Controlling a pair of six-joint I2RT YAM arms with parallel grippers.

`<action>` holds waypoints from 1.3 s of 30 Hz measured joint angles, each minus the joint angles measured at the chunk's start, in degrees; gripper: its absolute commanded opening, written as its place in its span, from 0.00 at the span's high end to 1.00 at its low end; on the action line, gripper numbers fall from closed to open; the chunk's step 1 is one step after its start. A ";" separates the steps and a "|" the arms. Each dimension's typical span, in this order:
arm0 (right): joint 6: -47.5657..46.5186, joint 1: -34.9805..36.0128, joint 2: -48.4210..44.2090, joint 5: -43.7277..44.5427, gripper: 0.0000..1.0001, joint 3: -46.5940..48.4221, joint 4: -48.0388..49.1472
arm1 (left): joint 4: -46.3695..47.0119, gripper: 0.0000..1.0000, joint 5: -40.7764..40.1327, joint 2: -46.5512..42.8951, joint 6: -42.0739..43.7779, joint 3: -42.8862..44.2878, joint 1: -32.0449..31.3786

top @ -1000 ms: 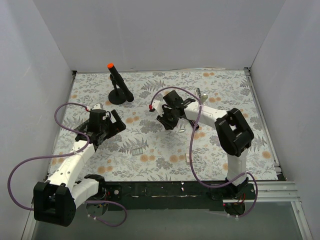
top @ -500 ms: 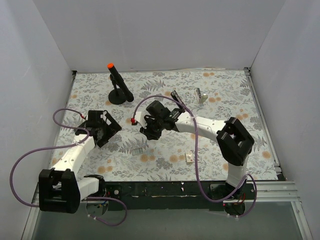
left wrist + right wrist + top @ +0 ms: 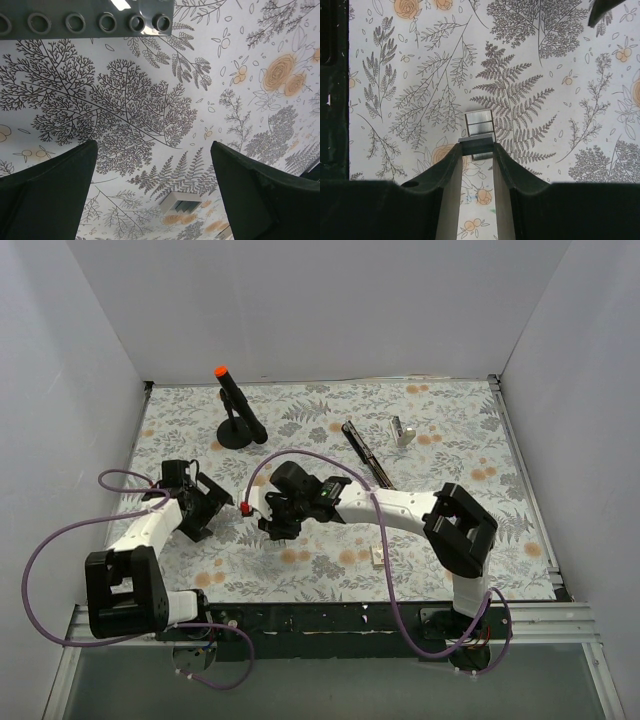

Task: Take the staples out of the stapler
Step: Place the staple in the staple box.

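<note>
**Top view.** You have two arms, one stapler [image 3: 366, 453], one black stand [image 3: 236, 412] with an orange-tipped rod, and three small loose blocks on the flowered bench [image 3: 480, 530]. The stapler lies flat and slantwise at the far middle, touched by neither arm. The far silver block [image 3: 402, 430] sits just beside its far end. The near pale block [image 3: 377, 556] lies well apart from it, toward the black rail [image 3: 330, 618] that bounds the near edge. White walls [image 3: 300, 310] close the other three sides. The left pincer [image 3: 212, 508] and right pincer [image 3: 275, 520] face each other left of centre, near but not touching. A stretch of bare mat separates the right pincer from the stapler.

**Left wrist view.** Your left pincer [image 3: 154, 145] is spread wide and holds nothing. Its two dark fingers [image 3: 47, 190] stand at the lower corners with patterned mat between them. One pale block [image 3: 180, 204] lies on the mat beyond the tips. One gray strip [image 3: 85, 17] with six round holes crosses the top edge.

**Right wrist view.** Your right pincer [image 3: 477, 147] is drawn nearly together, its two tips clamped on one small silver piece [image 3: 478, 142] held over the mat. Fern-printed mat extends on both sides of the tips. The stapler is outside this view.
</note>
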 measured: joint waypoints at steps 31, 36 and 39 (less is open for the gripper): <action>-1.57 1.68 7.76 0.68 0.71 3.54 -0.13 | 0.59 0.02 -0.04 -4.24 -0.22 0.00 0.02; -1.55 1.75 8.20 0.98 0.71 3.67 -0.17 | 0.59 0.02 -0.04 -4.26 -0.22 0.00 0.02; -1.53 1.79 8.76 1.01 0.70 3.74 -0.22 | 0.59 0.02 -0.04 -4.26 -0.22 0.00 0.02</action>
